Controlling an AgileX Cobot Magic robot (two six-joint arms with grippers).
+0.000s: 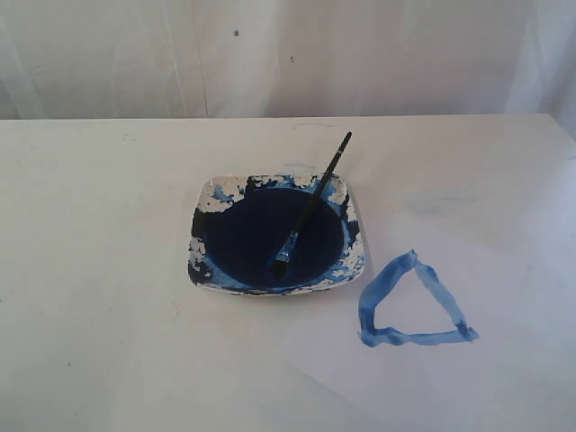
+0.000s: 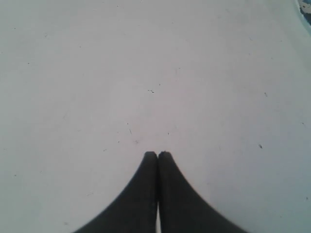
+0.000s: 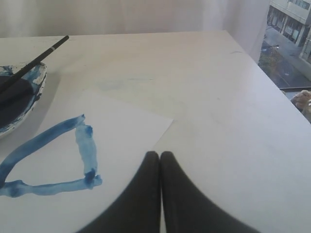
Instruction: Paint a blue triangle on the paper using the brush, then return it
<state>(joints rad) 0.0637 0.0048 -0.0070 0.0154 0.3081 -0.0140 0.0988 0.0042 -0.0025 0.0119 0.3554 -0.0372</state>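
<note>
- The brush (image 1: 310, 205) is lying in the dish (image 1: 209, 270) near the middle of the worktop (image 1: 90, 225). Its blue-stained tip is dipping into the dark paint (image 1: 243, 238), and its black handle is leaning on the dish's far rim and pointing toward the far edge.
- The triangle (image 1: 418, 339) is showing as an uneven, watery blue outline on the paper (image 1: 409, 306). It is sitting just beside the dish, toward the worktop's near right corner.
- The paper is lying flat on the right half of the worktop, with the dish sitting close to it.
- The left gripper (image 2: 158, 154) is hanging over bare worktop, its fingers pressing together and gripping nothing.
- The right gripper (image 3: 160, 154) is hovering at the paper's edge, apart from the triangle. Its fingers are also meeting tip to tip and are empty.
</note>
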